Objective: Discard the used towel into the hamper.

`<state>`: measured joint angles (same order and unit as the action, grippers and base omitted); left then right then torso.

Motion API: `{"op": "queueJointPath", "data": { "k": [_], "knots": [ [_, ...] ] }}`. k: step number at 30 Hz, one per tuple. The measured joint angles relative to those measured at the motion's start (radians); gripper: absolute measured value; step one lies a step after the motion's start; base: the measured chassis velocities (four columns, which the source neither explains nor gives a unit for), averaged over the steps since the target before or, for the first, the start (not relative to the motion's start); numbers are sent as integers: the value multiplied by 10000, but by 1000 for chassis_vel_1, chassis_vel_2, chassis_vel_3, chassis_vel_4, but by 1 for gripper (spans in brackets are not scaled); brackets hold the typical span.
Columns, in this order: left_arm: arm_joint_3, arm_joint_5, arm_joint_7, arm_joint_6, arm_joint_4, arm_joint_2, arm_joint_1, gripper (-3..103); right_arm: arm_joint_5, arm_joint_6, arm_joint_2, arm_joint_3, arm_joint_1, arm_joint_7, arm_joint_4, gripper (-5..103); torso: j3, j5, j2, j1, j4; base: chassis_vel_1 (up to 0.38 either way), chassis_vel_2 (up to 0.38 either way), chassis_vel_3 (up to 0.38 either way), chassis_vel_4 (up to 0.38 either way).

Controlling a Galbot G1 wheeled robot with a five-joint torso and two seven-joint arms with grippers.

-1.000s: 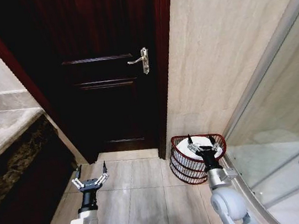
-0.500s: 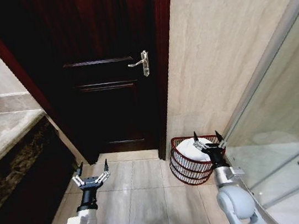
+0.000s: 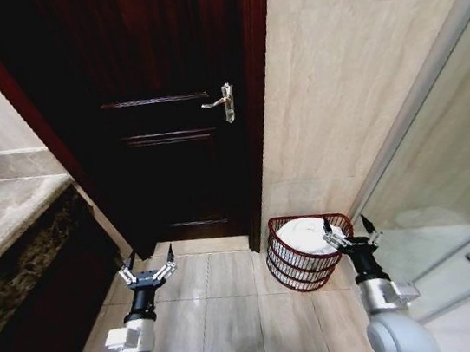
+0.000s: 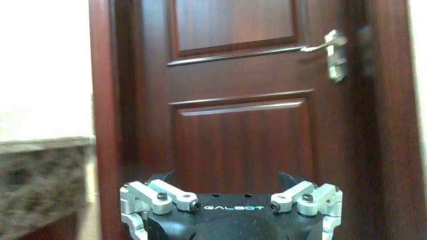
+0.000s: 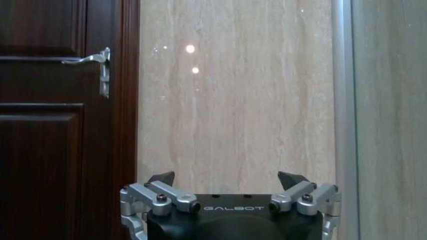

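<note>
The hamper [image 3: 287,271], a small red-brown open-weave basket, stands on the floor tiles against the marble wall beside the door frame. A white towel [image 3: 299,235] lies bunched inside it, filling the top. My right gripper [image 3: 348,231] is open and holds nothing; it hovers just off the hamper's right rim, apart from the towel. In the right wrist view the right gripper [image 5: 227,178] faces the marble wall. My left gripper [image 3: 150,260] is open and holds nothing, low over the floor in front of the door; in its wrist view the left gripper [image 4: 227,179] faces the door.
A dark wooden door [image 3: 171,159] with a silver handle [image 3: 224,102] stands shut straight ahead. A stone counter [image 3: 0,218] with a dark cabinet runs along the left. The glass shower enclosure [image 3: 457,197] and its curved base close off the right. Tiled floor [image 3: 236,307] lies between.
My right gripper has pulled away from above the hamper, moving right and back, with the towel left inside. The left gripper has risen slightly.
</note>
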<state>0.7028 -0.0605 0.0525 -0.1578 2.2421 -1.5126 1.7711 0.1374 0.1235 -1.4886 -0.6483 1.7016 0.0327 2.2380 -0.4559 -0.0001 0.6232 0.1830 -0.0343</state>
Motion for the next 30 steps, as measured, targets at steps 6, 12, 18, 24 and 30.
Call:
{"op": "queueJointPath", "data": {
  "k": [6,12,18,24,30],
  "knots": [
    [-589,546,1335,527,494,-11,-48,100,-436,0,-231,91,-86,-25,190,100,-58,1,97,39,0,0,0,0,0],
    [-761,600,1153,539,619,263,-44,100,-633,6,-377,203,-27,-45,349,100,-106,1,181,71,0,0,0,0,0],
    [-768,552,1106,601,698,192,-86,100,-647,5,-415,231,-57,-60,427,100,-160,1,276,115,0,0,0,0,0],
    [-864,550,1103,934,1033,188,-145,100,-603,-10,-342,192,-123,-69,472,100,-312,1,541,228,0,0,0,0,0],
    [-921,566,1092,1028,1103,184,-95,100,-543,12,-318,157,-109,-69,432,100,-456,1,785,328,0,0,0,0,0]
  ]
}}
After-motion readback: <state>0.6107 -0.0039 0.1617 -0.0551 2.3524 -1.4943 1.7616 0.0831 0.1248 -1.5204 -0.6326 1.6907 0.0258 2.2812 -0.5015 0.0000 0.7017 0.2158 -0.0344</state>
